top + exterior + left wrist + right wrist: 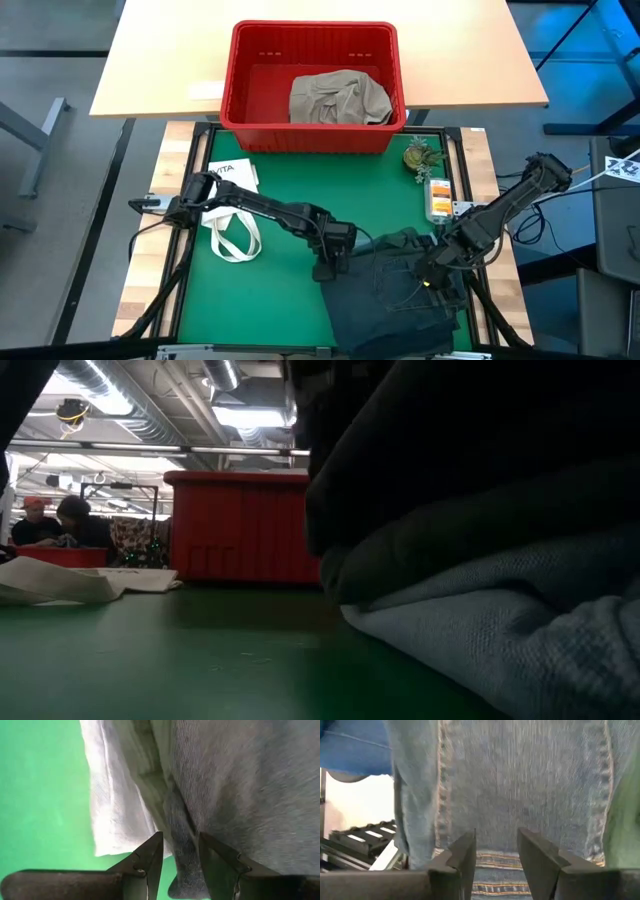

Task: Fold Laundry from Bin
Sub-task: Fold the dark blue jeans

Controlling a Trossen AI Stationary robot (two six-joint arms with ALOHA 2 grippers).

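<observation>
Green tabletop (270,270): both grippers are open at the denim jeans (400,290), left gripper (328,268) at one edge, right gripper (432,275) opposite; khaki garment (338,97) lies in the red bin (312,135).

Both arms reach inward over the near half of the bench. The left arm stretches from the left edge toward the middle, its elbow bent, its wrist turned down. The left end effector (331,266) points at the bench, its two dark fingers (150,857) open around a fold of grey cloth (182,845). The right arm comes in from the right edge, angled down and inward. The right end effector (432,275) has its fingers (465,855) set on a hem of denim (520,785).
</observation>
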